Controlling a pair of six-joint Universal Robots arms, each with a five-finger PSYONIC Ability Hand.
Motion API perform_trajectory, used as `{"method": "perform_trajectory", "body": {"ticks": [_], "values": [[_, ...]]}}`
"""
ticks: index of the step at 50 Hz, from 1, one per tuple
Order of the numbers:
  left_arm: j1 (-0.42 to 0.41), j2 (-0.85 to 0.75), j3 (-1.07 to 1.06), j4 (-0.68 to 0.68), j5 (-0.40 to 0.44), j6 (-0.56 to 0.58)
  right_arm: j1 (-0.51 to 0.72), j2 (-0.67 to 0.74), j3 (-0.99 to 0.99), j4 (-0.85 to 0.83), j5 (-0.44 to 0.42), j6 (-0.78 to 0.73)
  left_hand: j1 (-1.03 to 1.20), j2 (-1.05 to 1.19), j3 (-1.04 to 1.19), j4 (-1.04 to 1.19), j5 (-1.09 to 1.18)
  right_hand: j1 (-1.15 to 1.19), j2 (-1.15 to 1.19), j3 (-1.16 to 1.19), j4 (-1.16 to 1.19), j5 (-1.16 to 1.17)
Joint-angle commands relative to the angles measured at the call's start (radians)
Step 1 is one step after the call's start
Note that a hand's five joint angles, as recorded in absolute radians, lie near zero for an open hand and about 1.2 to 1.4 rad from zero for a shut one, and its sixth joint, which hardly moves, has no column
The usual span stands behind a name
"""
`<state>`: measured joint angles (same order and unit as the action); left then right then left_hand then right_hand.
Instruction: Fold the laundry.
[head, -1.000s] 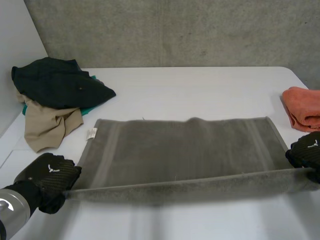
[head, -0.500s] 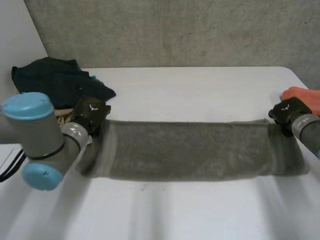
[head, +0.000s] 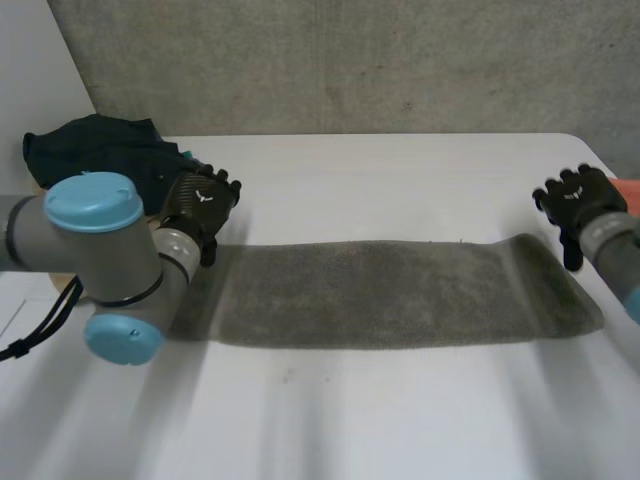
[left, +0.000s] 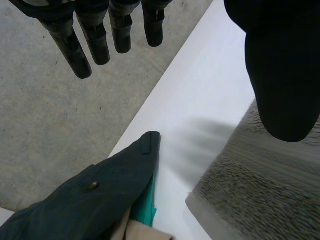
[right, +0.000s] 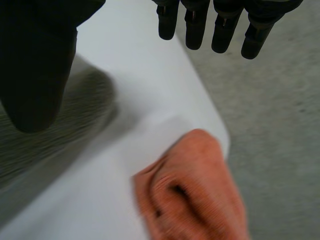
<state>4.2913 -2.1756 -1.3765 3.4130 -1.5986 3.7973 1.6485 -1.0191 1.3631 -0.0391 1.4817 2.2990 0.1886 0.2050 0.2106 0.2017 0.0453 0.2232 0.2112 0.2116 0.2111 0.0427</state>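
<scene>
Here the grey towel (head: 400, 295) lies flat on the white counter (head: 380, 180) as a long folded band, stretched between the two hands. The left hand (head: 200, 205) hovers at the band's left end. Its fingers (left: 75, 45) are straight and spread, released, with nothing between them and the thumb (left: 280, 75). The towel's corner sits under the thumb, apart from the fingertips. Past those fingertips lies a dark garment (left: 85, 200), heaped over a teal cloth (left: 146, 210) and a beige cloth (left: 135, 232); it is near the towel's corner but not touching it. The right hand (head: 578, 203) hangs at the band's right end, likewise released: its fingers are straight and hold nothing, and the towel's end lies on the thumb's side. An orange cloth (right: 195, 190) lies bunched on the counter just beyond the right fingertips, close to the counter's rounded corner and apart from the towel.
</scene>
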Motion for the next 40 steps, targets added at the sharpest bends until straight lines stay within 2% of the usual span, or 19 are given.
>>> {"method": "perform_trajectory", "body": {"ticks": [1,8,10,11,12,13,20,24,26,27,31,32,35,40], "values": [[0.016,0.121,-0.157,0.006,0.008,-0.033,-0.133,-0.115,0.249,0.076,-0.184,0.03,-0.014,-0.03,-0.036,-0.027,-0.045,0.129,0.141,0.14,0.141,0.135],[0.015,0.142,-0.225,0.072,0.028,-0.053,-0.191,-0.092,0.335,-0.05,-0.239,0.048,-0.014,-0.03,-0.036,-0.027,-0.045,0.17,0.182,0.182,0.182,0.176],[0.015,0.142,-0.23,0.083,0.031,-0.054,-0.205,-0.047,0.337,-0.109,-0.244,0.048,-0.014,-0.03,-0.036,-0.027,-0.045,0.266,0.278,0.278,0.278,0.272],[0.015,0.142,-0.231,0.083,0.032,-0.057,-0.207,-0.029,0.332,-0.119,-0.242,0.046,-0.014,-0.03,-0.036,-0.027,-0.045,0.386,0.398,0.398,0.398,0.392],[0.015,0.143,-0.231,0.084,0.032,-0.057,-0.208,-0.015,0.326,-0.131,-0.233,0.045,-0.014,-0.03,-0.036,-0.027,-0.045,0.666,0.678,0.678,0.678,0.672],[0.013,0.143,-0.233,0.084,0.032,-0.057,-0.213,0.0,0.323,-0.155,-0.215,0.042,-0.014,-0.03,-0.036,-0.027,-0.045,1.168,1.18,1.18,1.18,1.174],[0.01,0.214,-0.263,0.083,0.032,-0.059,-0.298,-0.047,0.326,-0.246,-0.083,0.007,-0.014,-0.03,-0.036,-0.027,-0.045,1.173,1.185,1.185,1.185,1.179],[0.015,0.276,-0.289,0.083,0.032,-0.071,-0.36,-0.159,0.3,-0.229,-0.075,-0.117,-0.014,-0.03,-0.036,-0.027,-0.045,1.173,1.185,1.185,1.185,1.179],[0.015,0.302,-0.302,0.083,0.032,-0.088,-0.352,-0.165,0.291,-0.228,-0.078,-0.166,-0.014,-0.03,-0.036,-0.027,-0.045,1.173,1.185,1.185,1.185,1.179],[0.015,0.309,-0.305,0.083,0.034,-0.093,-0.339,-0.168,0.289,-0.228,-0.084,-0.185,-0.014,-0.03,-0.036,-0.027,-0.045,1.173,1.185,1.185,1.185,1.179],[0.016,0.329,-0.312,0.083,0.034,-0.117,-0.114,-0.173,0.261,-0.257,-0.127,-0.213,-0.014,-0.03,-0.036,-0.027,-0.045,1.173,1.185,1.185,1.185,1.179],[0.016,0.333,-0.315,0.081,0.034,-0.122,-0.016,-0.17,0.249,-0.28,-0.159,-0.213,-0.014,-0.03,-0.036,-0.027,-0.045,1.173,1.185,1.185,1.185,1.179],[0.019,0.352,-0.331,0.08,0.034,-0.133,0.162,-0.168,0.251,-0.343,-0.242,-0.216,-0.014,-0.03,-0.036,-0.027,-0.045,1.173,1.185,1.185,1.185,1.179],[0.016,0.37,-0.352,0.08,0.034,-0.14,0.382,-0.133,0.254,-0.421,-0.385,-0.22,-0.014,-0.03,-0.036,-0.027,-0.045,1.173,1.185,1.185,1.185,1.179]]}}
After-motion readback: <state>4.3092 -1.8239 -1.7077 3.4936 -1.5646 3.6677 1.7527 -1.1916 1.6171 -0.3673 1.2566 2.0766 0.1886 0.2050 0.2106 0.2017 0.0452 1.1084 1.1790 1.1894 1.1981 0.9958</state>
